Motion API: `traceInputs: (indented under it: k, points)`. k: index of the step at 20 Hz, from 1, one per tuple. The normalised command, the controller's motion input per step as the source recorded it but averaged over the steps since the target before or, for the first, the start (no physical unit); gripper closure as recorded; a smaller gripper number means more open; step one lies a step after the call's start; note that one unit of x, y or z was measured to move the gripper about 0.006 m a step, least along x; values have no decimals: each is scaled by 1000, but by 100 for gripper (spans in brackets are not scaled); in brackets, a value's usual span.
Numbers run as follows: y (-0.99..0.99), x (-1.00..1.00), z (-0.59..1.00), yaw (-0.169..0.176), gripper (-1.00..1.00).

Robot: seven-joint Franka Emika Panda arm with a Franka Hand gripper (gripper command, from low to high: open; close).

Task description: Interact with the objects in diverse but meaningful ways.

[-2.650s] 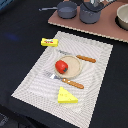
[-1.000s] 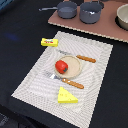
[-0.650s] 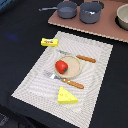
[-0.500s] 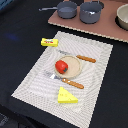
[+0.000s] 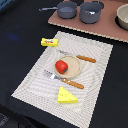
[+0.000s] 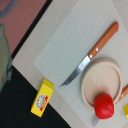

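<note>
A red tomato sits on a small round tan plate in the middle of a striped placemat. A yellow holed cheese wedge lies on the mat's near part. A yellow block with a red label rests at the mat's far corner on the exterior view's left. The wrist view shows the block, the plate and the tomato from above. A grey pot stands at the back. The wrist view shows part of the gripper at its left edge.
A wooden-handled knife lies just beyond the plate and a wooden-handled fork just in front of it. A brown board at the back carries a saucepan, the grey pot and a pale bowl. The tabletop is dark.
</note>
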Motion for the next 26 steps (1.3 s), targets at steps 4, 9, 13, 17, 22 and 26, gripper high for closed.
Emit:
traceInputs:
  k: [4, 9, 13, 17, 22, 26]
  points:
    - [-752, 66, -304, -70, -100]
    - [-579, 49, -364, -148, -100]
    - [-529, 5, -421, -169, -100]
    - [-514, 0, -467, -178, -100]
    - [-531, -85, -379, -156, -100]
    - [-672, -254, -450, -89, -100]
